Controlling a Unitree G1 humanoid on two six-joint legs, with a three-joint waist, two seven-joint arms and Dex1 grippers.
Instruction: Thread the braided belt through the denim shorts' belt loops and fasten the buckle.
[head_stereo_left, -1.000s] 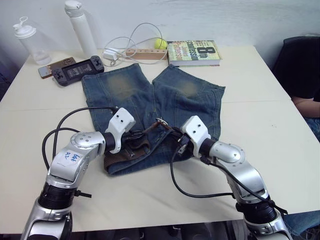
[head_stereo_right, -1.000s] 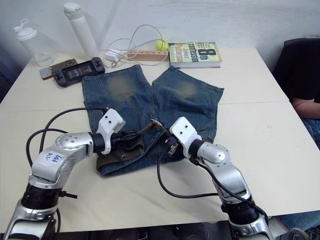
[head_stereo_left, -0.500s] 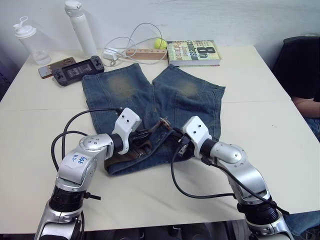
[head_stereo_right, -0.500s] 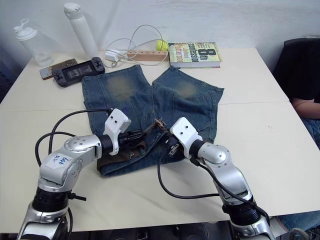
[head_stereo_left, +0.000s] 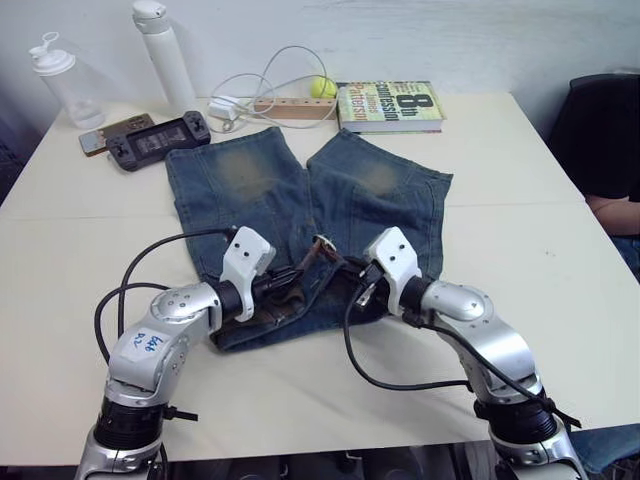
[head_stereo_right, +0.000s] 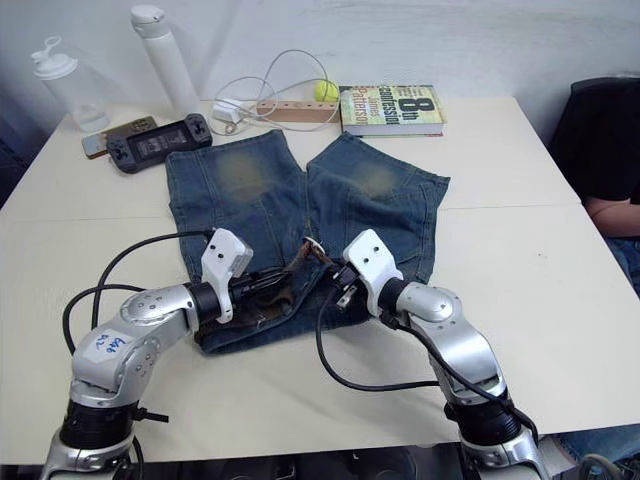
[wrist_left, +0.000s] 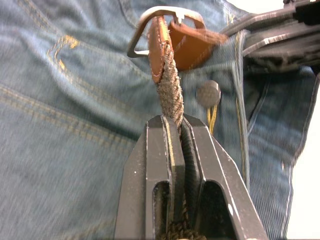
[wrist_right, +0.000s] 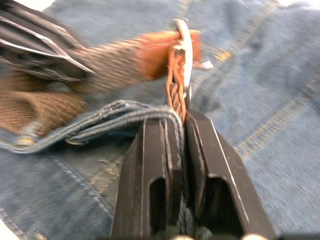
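Left arm drew back slightly | both fingers clamp braided belt (wrist_left: 170, 95) | buckle (wrist_left: 165, 25) between them

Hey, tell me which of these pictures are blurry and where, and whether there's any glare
Right wrist view: the left gripper and braided belt are smeared, the denim shorts soft. Left wrist view: the buckle is fairly crisp, the denim slightly streaked. Eye views: evenly lit, sharp, with no glare on the table.

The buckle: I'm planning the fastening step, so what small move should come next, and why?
Probably the left gripper should ease its braided belt end further through the buckle. Both grippers are shut on the belt over the denim shorts, and the right gripper holds the belt at the frame.
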